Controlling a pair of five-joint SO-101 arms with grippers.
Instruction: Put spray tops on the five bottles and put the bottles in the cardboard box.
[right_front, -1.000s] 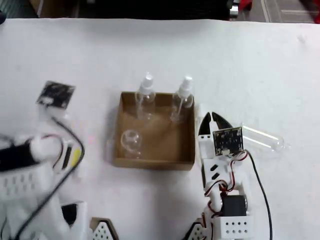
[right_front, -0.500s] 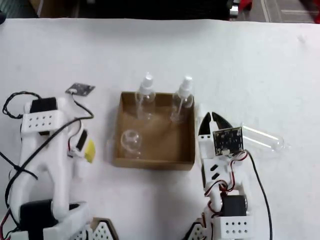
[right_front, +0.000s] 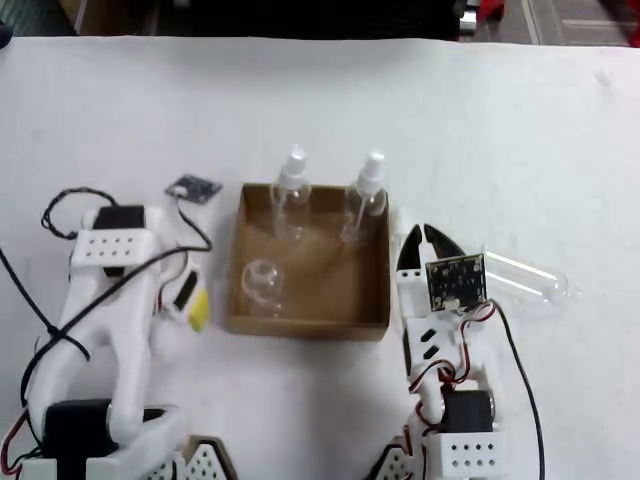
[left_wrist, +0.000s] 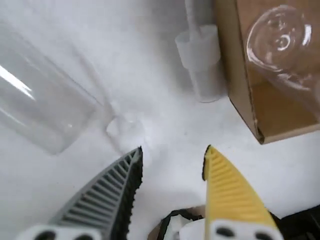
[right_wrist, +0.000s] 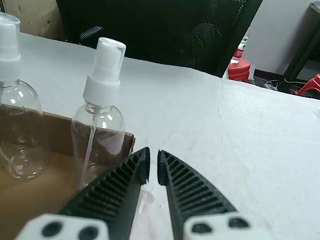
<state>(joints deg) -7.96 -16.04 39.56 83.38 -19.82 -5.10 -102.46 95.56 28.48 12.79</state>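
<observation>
The cardboard box (right_front: 305, 324) sits mid-table. Two clear bottles with white spray tops (right_front: 292, 200) (right_front: 364, 200) stand at its back, and a topless bottle (right_front: 262, 283) stands at its front left. My left gripper (left_wrist: 172, 150) is open, low over the table just left of the box (left_wrist: 240, 75). Ahead of it lie a topless clear bottle (left_wrist: 40, 110) and a loose spray top (left_wrist: 200, 55). My right gripper (right_wrist: 152, 152) is nearly shut, holding nothing, at the box's right wall (right_front: 427, 235). Another topless bottle (right_front: 530, 277) lies to its right.
The white table (right_front: 500, 120) has open room behind and to the right of the box. The left arm's body (right_front: 100, 330) and cables take up the near left. A dark chair (right_wrist: 160, 30) stands beyond the table's far edge.
The left arm has swung right and brought its gripper down beside the box's left wall. The right arm and the bottles have not moved.
</observation>
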